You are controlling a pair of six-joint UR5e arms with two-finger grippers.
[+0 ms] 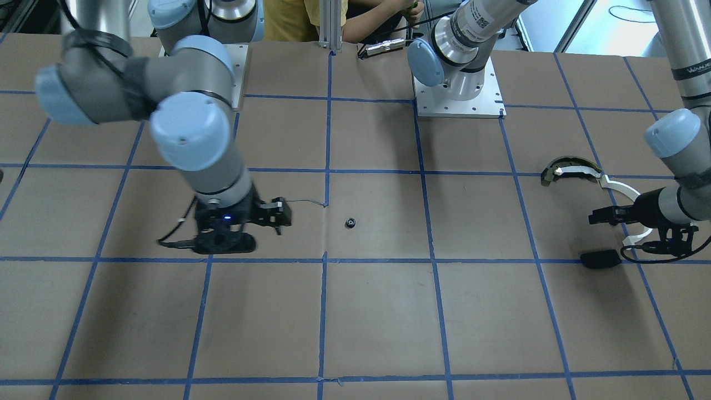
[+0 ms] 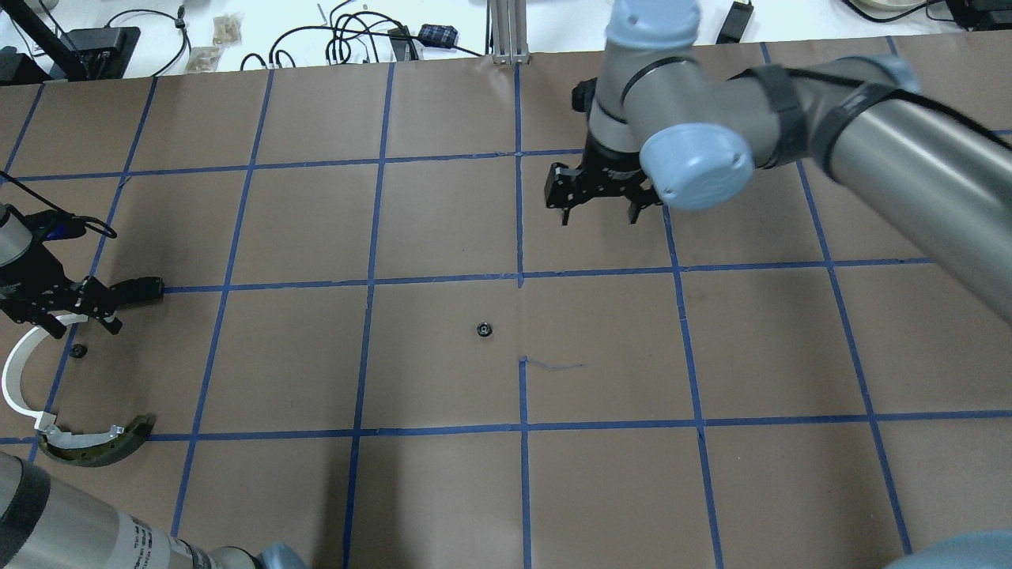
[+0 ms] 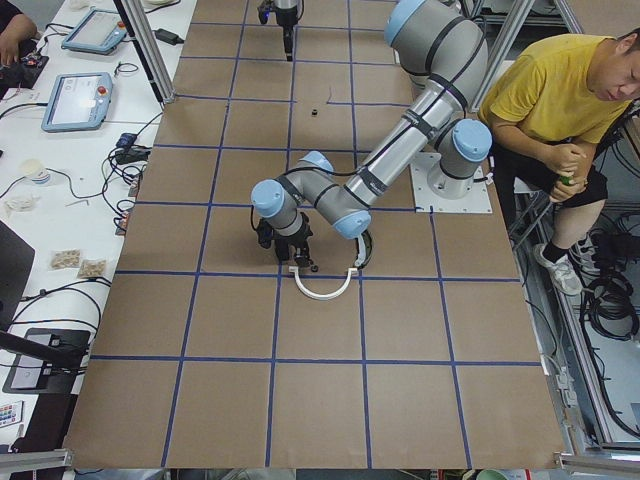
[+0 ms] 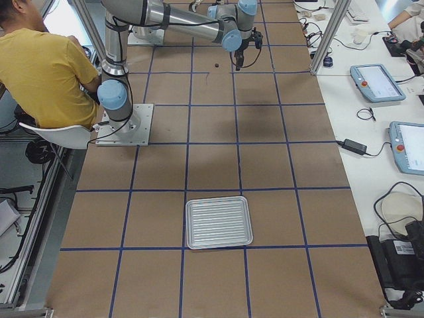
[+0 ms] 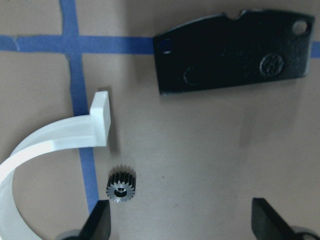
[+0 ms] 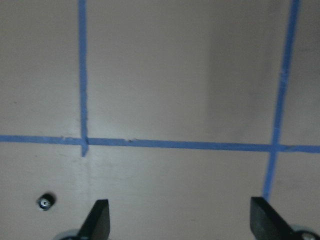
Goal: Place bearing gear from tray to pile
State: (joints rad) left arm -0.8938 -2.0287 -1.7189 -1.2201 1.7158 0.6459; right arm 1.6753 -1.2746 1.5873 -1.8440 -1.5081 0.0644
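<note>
Off to one side of the right gripper [image 6: 180, 220], outside its spread, empty fingers, the bearing gear [image 6: 45, 201] lies alone on the table [image 2: 601, 490], well apart from the pile [image 2: 87, 438]. The left gripper [image 5: 182, 222], also spread and empty, hovers over that pile. A small toothed gear [image 5: 120, 184] sits just beside one fingertip, and the white curved strip [image 5: 50, 140] and flat black plate [image 5: 230, 52] lie ahead. The likely risks are closing on that lookalike gear by mistake, or an off-centre descent nudging the tiny round part so it rolls away.
</note>
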